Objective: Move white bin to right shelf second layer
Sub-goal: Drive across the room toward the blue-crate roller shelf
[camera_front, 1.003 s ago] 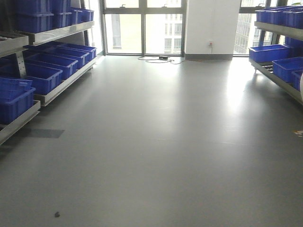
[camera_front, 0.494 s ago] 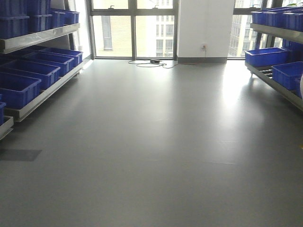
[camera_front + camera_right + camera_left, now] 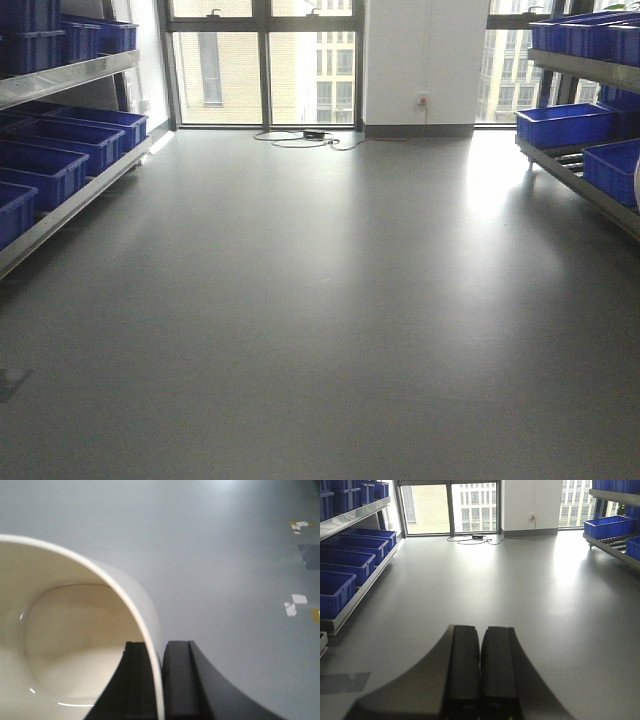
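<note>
Room: a grey floor (image 3: 320, 300) is stretching to tall windows (image 3: 265, 65) at the far end, with a white wall section (image 3: 425, 60) standing between the panes.
Floor clutter: a dark cable (image 3: 300, 138) is lying loosely below the windows; in the right wrist view, small scraps of white and yellow tape (image 3: 295, 602) are sticking to the floor.
Left rack: a steel rack (image 3: 70, 205) is running along the left wall, and blue crates (image 3: 45, 170) are sitting in rows on its two visible levels.
Right shelf: the right shelf (image 3: 590, 193) is lining the right wall, carrying more blue crates (image 3: 565, 122) on an upper and a lower level; in the left wrist view, bare roller rails (image 3: 618, 538) are showing between two crates on the lower level. Which level counts as the second one cannot be told.
Left gripper: the left gripper (image 3: 480, 632) is pointing out over the open floor, its two black fingers (image 3: 464, 670) pressing flat together with nothing between them.
Right gripper: the right gripper (image 3: 161, 647) is clamping the rim of the white bin (image 3: 65, 630), one finger sitting inside the wall and the other outside.
White bin: it is hanging above the grey floor, tipped so its glossy inside and rounded base are facing the right wrist camera, well apart from the right shelf.
</note>
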`<state>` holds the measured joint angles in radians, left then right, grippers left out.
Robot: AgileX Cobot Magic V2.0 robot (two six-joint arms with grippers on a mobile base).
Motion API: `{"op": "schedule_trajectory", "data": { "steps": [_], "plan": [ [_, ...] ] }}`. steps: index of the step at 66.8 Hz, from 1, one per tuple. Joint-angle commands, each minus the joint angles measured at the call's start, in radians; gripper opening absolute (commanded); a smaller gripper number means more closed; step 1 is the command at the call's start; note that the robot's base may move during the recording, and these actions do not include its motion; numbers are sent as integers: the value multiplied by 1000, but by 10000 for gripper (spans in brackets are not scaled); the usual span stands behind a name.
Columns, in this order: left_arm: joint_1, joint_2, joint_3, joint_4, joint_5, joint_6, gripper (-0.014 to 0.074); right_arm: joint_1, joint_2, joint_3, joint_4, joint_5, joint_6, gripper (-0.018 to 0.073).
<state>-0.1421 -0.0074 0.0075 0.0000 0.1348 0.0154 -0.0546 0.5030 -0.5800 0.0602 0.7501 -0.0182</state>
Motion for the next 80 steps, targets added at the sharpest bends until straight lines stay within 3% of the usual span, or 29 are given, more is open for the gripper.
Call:
{"op": "schedule_trajectory", "data": {
  "steps": [1, 80],
  "plan": [
    [-4, -15, 37, 0, -87, -3, 85, -7, 2, -30, 9, -92, -3, 41],
    [-4, -15, 37, 0, -87, -3, 85, -7, 2, -30, 9, -91, -3, 41]
  ]
}}
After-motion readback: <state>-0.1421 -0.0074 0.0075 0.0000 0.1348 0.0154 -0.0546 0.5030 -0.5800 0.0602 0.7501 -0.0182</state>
